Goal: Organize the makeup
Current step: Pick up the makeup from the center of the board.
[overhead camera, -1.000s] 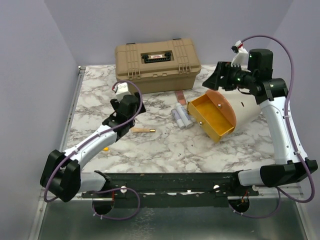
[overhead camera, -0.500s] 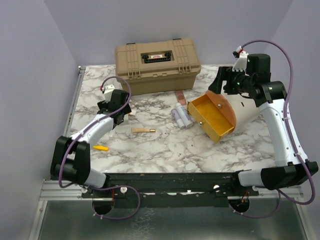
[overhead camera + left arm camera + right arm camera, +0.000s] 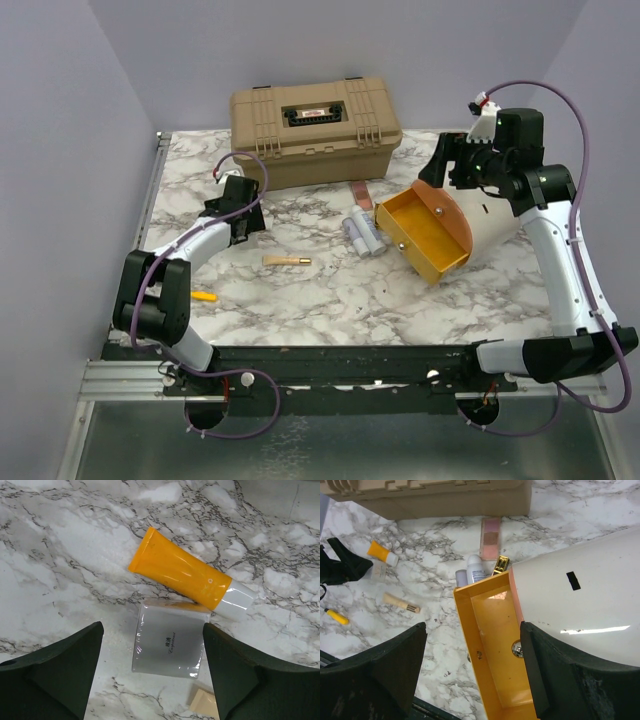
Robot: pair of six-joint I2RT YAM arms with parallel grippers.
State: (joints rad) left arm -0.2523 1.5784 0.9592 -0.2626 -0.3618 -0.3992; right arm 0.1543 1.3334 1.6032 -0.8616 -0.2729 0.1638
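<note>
My left gripper (image 3: 246, 222) is open and empty, hovering over an orange tube (image 3: 180, 575) and a grey sachet (image 3: 170, 642); its fingers (image 3: 60, 675) straddle the sachet without touching it. A tan-handled brush (image 3: 287, 261) and a yellow pencil (image 3: 203, 296) lie on the table nearer me. Pale tubes (image 3: 362, 235), a gold stick (image 3: 500, 564) and a rose palette (image 3: 360, 192) lie left of the pouch. My right gripper (image 3: 437, 165) is open and empty, held high above the pouch's open mouth (image 3: 500, 645).
The big tan hard case (image 3: 315, 130) stands shut at the back. The cream-and-orange pouch (image 3: 490, 222) lies on its side at the right, its orange inside facing me. The marble table (image 3: 330, 300) ends at a rail on the left.
My left arm has swung left and folded back, bringing its gripper over the orange tube and sachet. My right gripper has shifted only slightly.
</note>
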